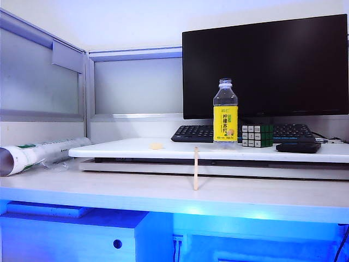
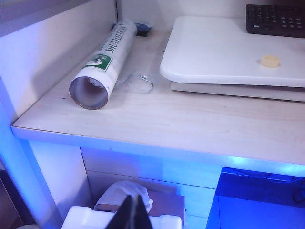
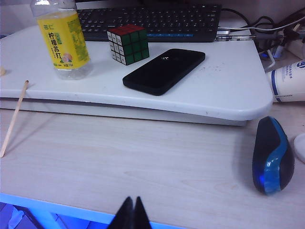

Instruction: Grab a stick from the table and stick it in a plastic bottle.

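Note:
The stick (image 1: 196, 168) (image 3: 13, 118), thin and pale tan, leans with its lower end on the table (image 1: 163, 191) (image 3: 143, 162) and its upper end against the raised white board's edge. The plastic bottle (image 1: 225, 114) (image 3: 61, 38), clear with a yellow label and no cap, stands upright on that board. My left gripper (image 2: 133, 205) is shut and empty, held back higher than the table's front edge. My right gripper (image 3: 132, 206) is also shut and empty, at the table's front edge, well short of the stick. Neither gripper shows in the exterior view.
On the raised white board (image 1: 136, 148) (image 3: 228, 90) lie a black phone (image 3: 164, 70), a colour cube (image 3: 127, 44), a keyboard (image 3: 152, 19) and a small tan disc (image 2: 270, 61). A long white tube (image 2: 102, 62) lies at the left; a blue mouse (image 3: 271, 155) at the right. A monitor (image 1: 267, 65) stands behind.

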